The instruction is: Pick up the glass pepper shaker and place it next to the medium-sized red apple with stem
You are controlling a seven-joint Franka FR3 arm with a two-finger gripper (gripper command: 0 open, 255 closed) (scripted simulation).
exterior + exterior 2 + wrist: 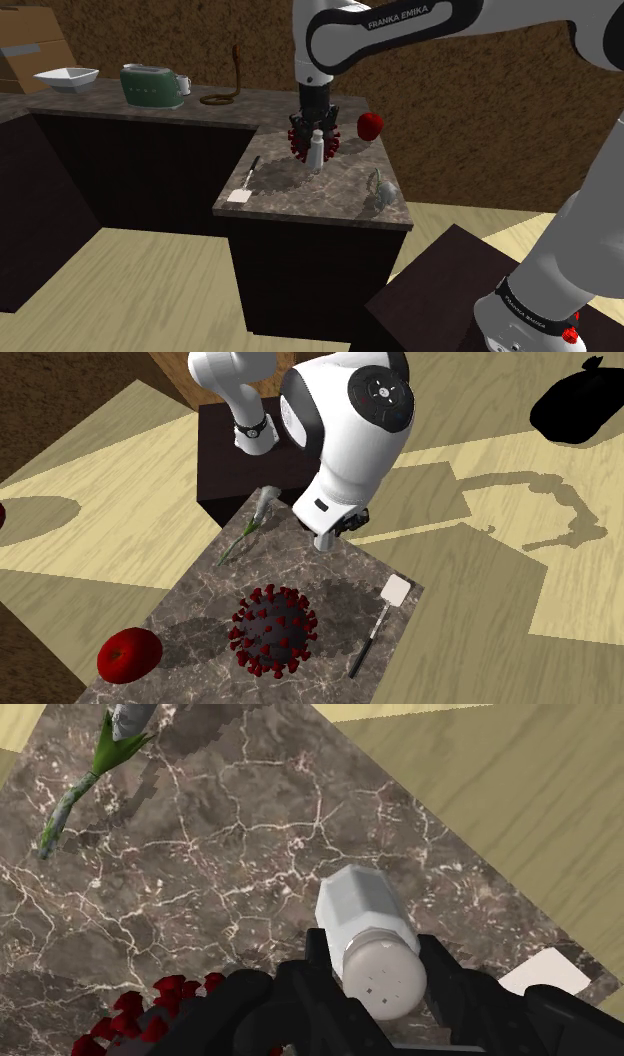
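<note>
Pincer (380, 962): mine, clamped on the cap end of the white pepper shaker (360, 904), which is held upright above the table (300, 200), just before a red-spiked ball (275, 630). Step in hand: grasp made, carry pending. Next, as I judge it: lift clear of the ball and set the shaker just beside the red apple (370, 125).

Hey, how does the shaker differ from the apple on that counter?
Colour: the shaker is white, the apple red. Shape: the shaker is a tall, faceted bottle with a holed cap; the apple is round. State: the shaker is clasped between the jaws, while the apple sits free near the counter's edge. Both are over the same dark marbled counter, close to the spiky ball.
</note>
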